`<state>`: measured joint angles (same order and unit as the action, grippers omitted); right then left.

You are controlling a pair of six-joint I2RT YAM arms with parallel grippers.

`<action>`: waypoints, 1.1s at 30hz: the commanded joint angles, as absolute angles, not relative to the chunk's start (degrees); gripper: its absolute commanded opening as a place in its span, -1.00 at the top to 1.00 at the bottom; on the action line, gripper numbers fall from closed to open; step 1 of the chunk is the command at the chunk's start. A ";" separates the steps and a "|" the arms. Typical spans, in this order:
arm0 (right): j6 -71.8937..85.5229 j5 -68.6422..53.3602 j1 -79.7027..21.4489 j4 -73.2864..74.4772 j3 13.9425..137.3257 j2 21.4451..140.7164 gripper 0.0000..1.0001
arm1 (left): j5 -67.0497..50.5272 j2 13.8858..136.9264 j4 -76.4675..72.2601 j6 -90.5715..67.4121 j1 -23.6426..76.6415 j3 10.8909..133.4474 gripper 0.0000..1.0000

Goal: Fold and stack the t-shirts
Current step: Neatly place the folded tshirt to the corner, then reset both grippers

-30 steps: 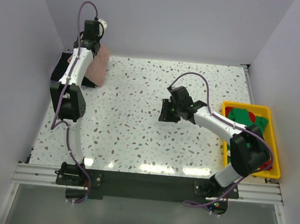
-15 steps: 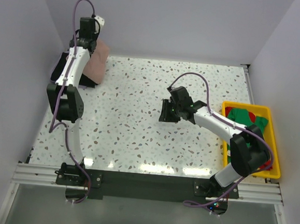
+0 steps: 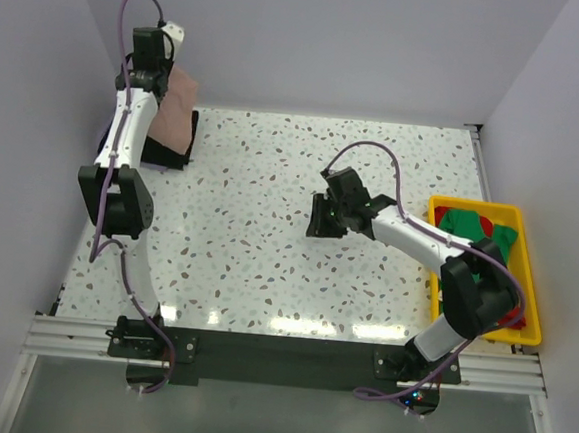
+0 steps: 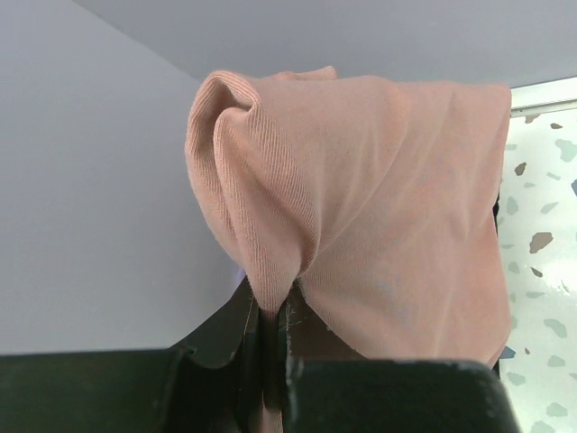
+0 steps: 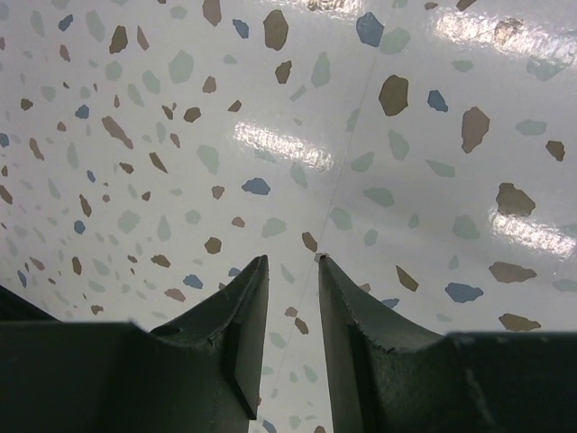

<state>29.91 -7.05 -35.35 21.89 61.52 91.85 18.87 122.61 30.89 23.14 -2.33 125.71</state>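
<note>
My left gripper (image 3: pixel 158 74) is raised high at the back left corner, shut on a bunched fold of the dusty-pink t-shirt (image 3: pixel 181 108). In the left wrist view the pink cloth (image 4: pixel 361 198) hangs from the pinched jaws of that gripper (image 4: pixel 268 302) and fills the middle. A black t-shirt (image 3: pixel 164 153) lies on the table just below it. My right gripper (image 3: pixel 319 217) hovers over the bare middle of the table; its jaws (image 5: pixel 293 260) are parted, with nothing between them. Green (image 3: pixel 477 234) and red (image 3: pixel 486 224) t-shirts lie in the bin.
A yellow plastic bin (image 3: pixel 476 205) stands at the right edge of the speckled table (image 3: pixel 247 243). Grey walls close in the back and both sides. The left arm's cable loops up near the back wall.
My left arm has swung the pink t-shirt higher and further left toward the back corner. The right gripper's jaws have narrowed slightly; the right arm has barely moved.
</note>
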 commanded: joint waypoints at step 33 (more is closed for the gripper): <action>29.71 -7.56 -36.47 17.67 61.97 94.40 0.35 | 9.32 117.53 13.37 -6.66 -8.88 110.15 -0.94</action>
<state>29.47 -7.11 -36.10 20.36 63.00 98.10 11.86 122.43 18.26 0.97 -8.97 114.87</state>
